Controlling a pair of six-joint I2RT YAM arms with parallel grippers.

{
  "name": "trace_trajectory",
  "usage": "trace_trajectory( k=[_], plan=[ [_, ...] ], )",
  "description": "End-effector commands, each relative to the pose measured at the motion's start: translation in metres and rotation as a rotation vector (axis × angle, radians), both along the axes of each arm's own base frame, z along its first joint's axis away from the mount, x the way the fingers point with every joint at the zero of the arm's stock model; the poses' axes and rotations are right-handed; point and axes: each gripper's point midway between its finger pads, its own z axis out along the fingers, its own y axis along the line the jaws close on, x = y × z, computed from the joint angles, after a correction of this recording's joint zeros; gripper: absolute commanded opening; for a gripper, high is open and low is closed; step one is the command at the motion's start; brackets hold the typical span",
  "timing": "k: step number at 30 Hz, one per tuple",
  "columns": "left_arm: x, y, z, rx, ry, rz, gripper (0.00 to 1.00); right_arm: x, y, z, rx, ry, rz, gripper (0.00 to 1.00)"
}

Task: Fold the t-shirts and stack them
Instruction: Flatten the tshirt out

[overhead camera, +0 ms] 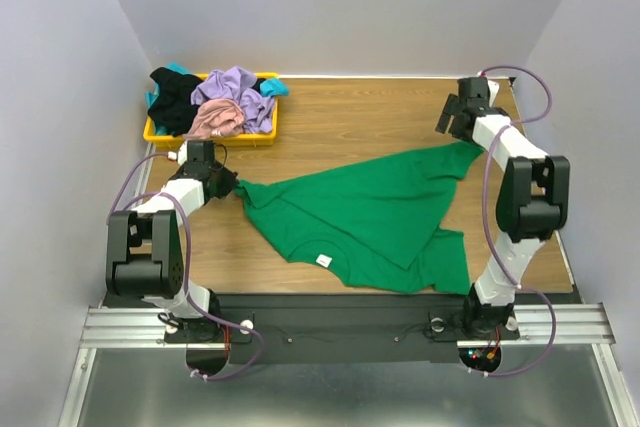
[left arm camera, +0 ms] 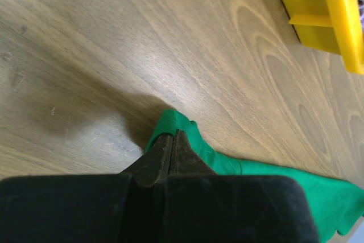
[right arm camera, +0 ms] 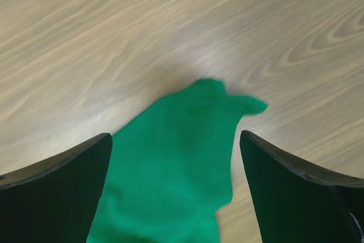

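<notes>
On the desk (overhead camera: pixel 340 127) I see the green tee (overhead camera: pixel 370 217) lying rumpled between both arms. My left gripper (left arm camera: pixel 173 138) is clamped on its left corner. My right gripper (right arm camera: pixel 176 140) hangs over the far right tip, fingers wide apart. Other tees (overhead camera: pixel 225 102) are heaped in the tray (overhead camera: pixel 210 139).

We see the counter (overhead camera: pixel 350 117) as smooth wood grain with a soft sheen. The green t-shirt (overhead camera: pixel 370 212) is matt, soft cloth, lightly creased. The yellow tray (left arm camera: pixel 335 9) looks like glossy plastic, the right end effector (right arm camera: pixel 175 136) matt black, and the near rail (overhead camera: pixel 340 325) brushed metal.
</notes>
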Motion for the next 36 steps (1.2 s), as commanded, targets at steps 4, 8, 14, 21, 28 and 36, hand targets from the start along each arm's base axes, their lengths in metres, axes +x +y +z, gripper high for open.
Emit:
trace_trajectory(
  k=[4, 8, 14, 21, 28, 36],
  plan=[
    [0.004, 0.001, 0.037, 0.018, -0.126, -0.021, 0.0, -0.061, 0.071, 0.073, 0.185, -0.155, 0.155, 1.0],
    [-0.007, 0.003, 0.039, 0.031, -0.138, -0.023, 0.0, -0.147, 0.144, 0.027, 0.251, -0.009, 0.275, 1.0],
    [-0.014, 0.0, 0.044, 0.032, -0.175, -0.04, 0.0, -0.249, 0.226, -0.013, 0.357, 0.142, 0.41, 1.0],
    [-0.021, -0.008, 0.043, 0.034, -0.183, -0.068, 0.0, -0.309, 0.242, -0.048, 0.278, 0.278, 0.413, 0.99],
    [-0.026, -0.005, 0.046, 0.047, -0.197, -0.058, 0.0, -0.321, 0.226, -0.061, 0.245, 0.298, 0.334, 0.94],
    [-0.027, -0.005, 0.049, 0.051, -0.205, -0.055, 0.0, -0.332, 0.21, -0.064, 0.266, 0.286, 0.281, 0.78]
  ],
)
